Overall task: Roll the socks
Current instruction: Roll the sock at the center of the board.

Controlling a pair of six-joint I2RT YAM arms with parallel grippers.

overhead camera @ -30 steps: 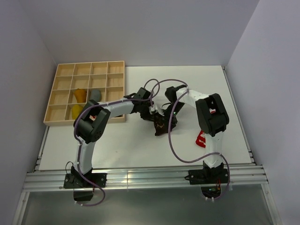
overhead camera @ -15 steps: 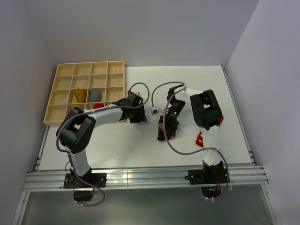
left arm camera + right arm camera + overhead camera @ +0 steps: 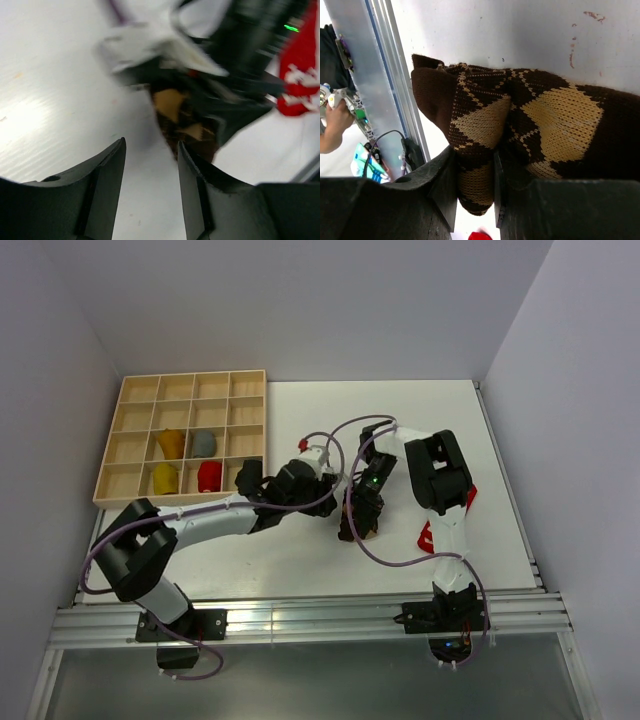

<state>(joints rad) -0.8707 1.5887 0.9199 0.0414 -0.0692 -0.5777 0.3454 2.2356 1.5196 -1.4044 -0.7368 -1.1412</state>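
Note:
A brown-tan argyle sock (image 3: 540,115) lies on the white table, partly folded over on itself. My right gripper (image 3: 475,165) is shut on its folded end, and from above it (image 3: 362,508) stands over the sock (image 3: 347,530) at the table's middle. My left gripper (image 3: 150,150) is open with only bare table between its fingers, and the argyle sock (image 3: 172,102) lies just ahead of the tips. In the top view the left gripper (image 3: 335,492) sits just left of the right one. A red sock with white marks (image 3: 428,537) lies to the right, partly under the right arm.
A wooden compartment tray (image 3: 195,373) stands at the back left. It holds two mustard bundles (image 3: 170,443) (image 3: 163,477), a grey one, a red one and a black one. Purple cables loop over both wrists. The metal rail runs along the near edge.
My left gripper has opened. It drew back to the left, then came in again toward the argyle sock higher above the table. The right gripper has kept its hold.

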